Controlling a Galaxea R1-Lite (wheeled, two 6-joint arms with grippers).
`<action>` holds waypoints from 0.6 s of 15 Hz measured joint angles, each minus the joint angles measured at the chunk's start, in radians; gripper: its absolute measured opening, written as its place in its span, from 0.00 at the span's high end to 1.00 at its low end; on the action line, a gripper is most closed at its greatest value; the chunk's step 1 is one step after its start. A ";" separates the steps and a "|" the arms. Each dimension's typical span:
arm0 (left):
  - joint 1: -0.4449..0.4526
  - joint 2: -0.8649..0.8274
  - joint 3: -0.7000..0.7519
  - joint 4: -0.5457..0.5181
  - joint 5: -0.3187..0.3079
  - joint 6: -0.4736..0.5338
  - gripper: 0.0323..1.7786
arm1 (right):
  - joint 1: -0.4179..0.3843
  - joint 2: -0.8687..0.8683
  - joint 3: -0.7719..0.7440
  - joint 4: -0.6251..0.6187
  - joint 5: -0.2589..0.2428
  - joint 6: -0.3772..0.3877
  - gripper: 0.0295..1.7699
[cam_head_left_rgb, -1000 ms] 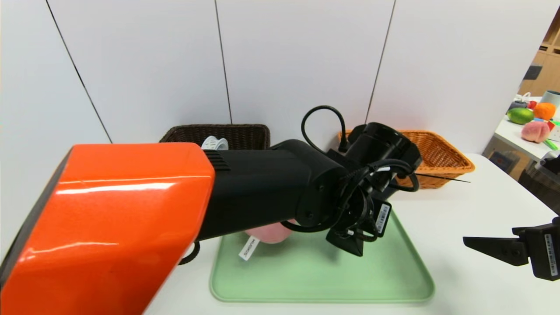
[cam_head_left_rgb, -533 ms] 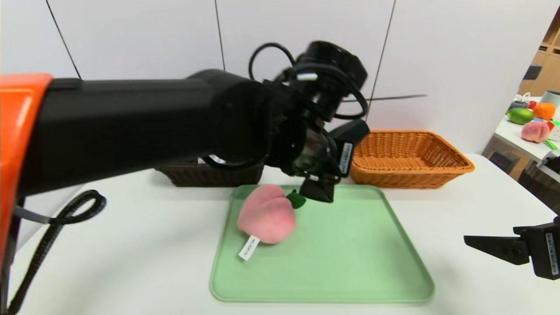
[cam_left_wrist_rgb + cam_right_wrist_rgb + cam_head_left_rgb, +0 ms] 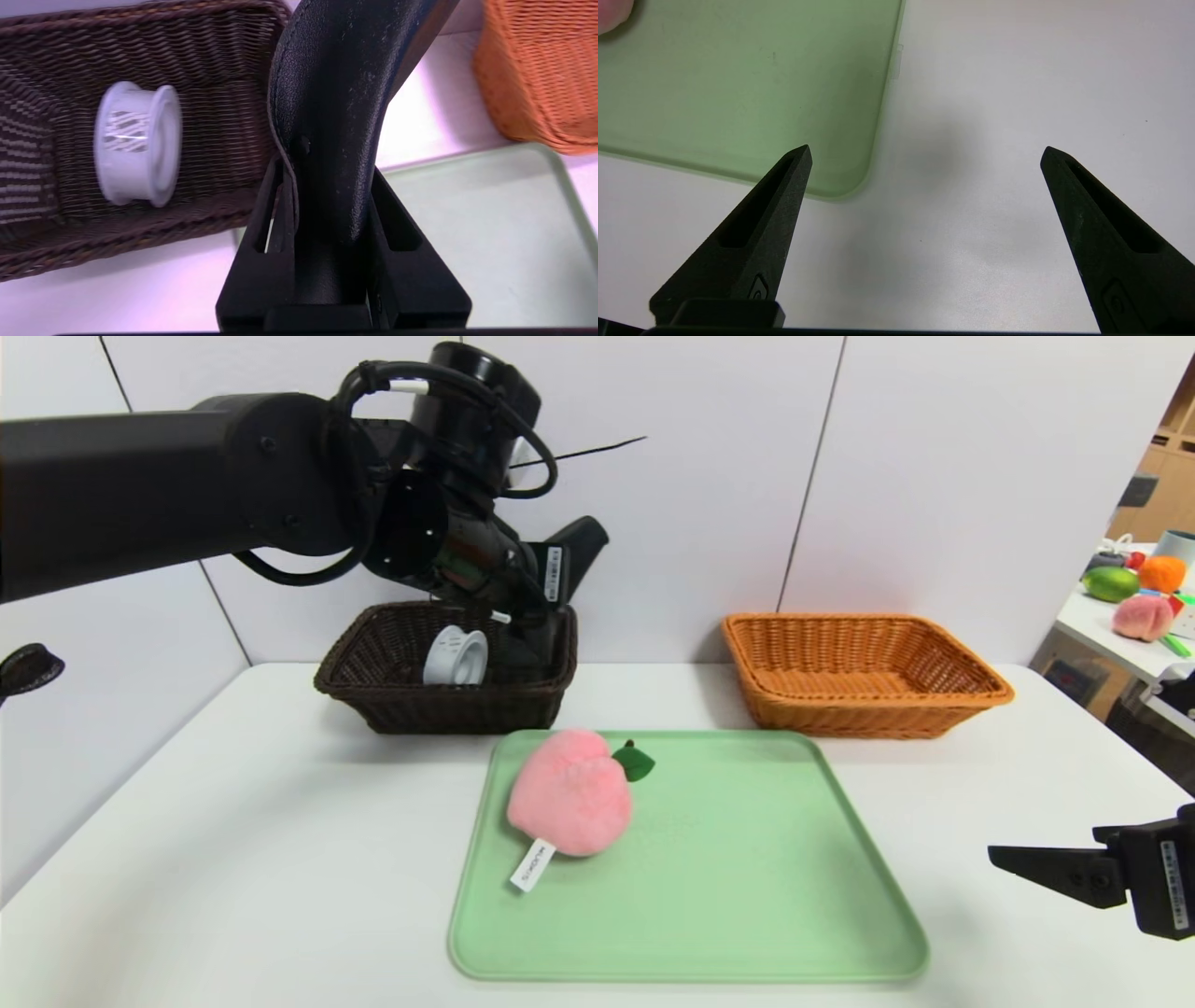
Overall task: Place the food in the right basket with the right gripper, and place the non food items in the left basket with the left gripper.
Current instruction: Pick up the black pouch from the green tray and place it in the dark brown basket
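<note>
The left gripper (image 3: 327, 168) is over the right-hand end of the dark brown wicker basket (image 3: 457, 711), its jaws clamped on a black leather-like item (image 3: 336, 116). The item is slender, with a stitched edge along one side, and it reaches out beyond the fingertips. Close by these jaws is the basket's right rim. A white spool (image 3: 455, 656) with a patterned label lies within that basket, a little to the left of the jaws, apart from them and resting on its side.

Nearer the robot than these jaws sits the light green tray (image 3: 728, 896). On its left part lies a pink plush peach (image 3: 571, 793), with a green leaf (image 3: 635, 762) at one side and a white tag (image 3: 533, 865) hanging over toward the tray's left edge. The orange wicker basket (image 3: 868, 714) stands farther off, well to the right of the left gripper's jaws and behind the tray's right part.

The right gripper (image 3: 927, 149) hovers above the white table (image 3: 233, 849), to the right of the tray, its jaws spread wide with nothing between them. The tray's near right corner is just to the left of the space between these jaws.

Farthest out, beyond the right gripper, a second table (image 3: 1111, 644) carries a green mango-like fruit (image 3: 1110, 583), an orange (image 3: 1161, 574) and another pink peach (image 3: 1143, 617).
</note>
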 joint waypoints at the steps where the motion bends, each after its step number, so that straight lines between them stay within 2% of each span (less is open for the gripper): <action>1: 0.028 0.003 0.000 0.001 0.000 0.028 0.78 | 0.000 0.000 0.002 0.001 0.001 0.001 0.04; 5: 0.142 0.015 0.000 -0.005 -0.026 0.235 0.78 | 0.000 -0.005 0.021 0.001 -0.005 0.000 0.04; 9: 0.235 0.015 -0.001 -0.004 -0.204 0.484 0.78 | -0.001 -0.012 0.030 0.003 -0.005 0.001 0.04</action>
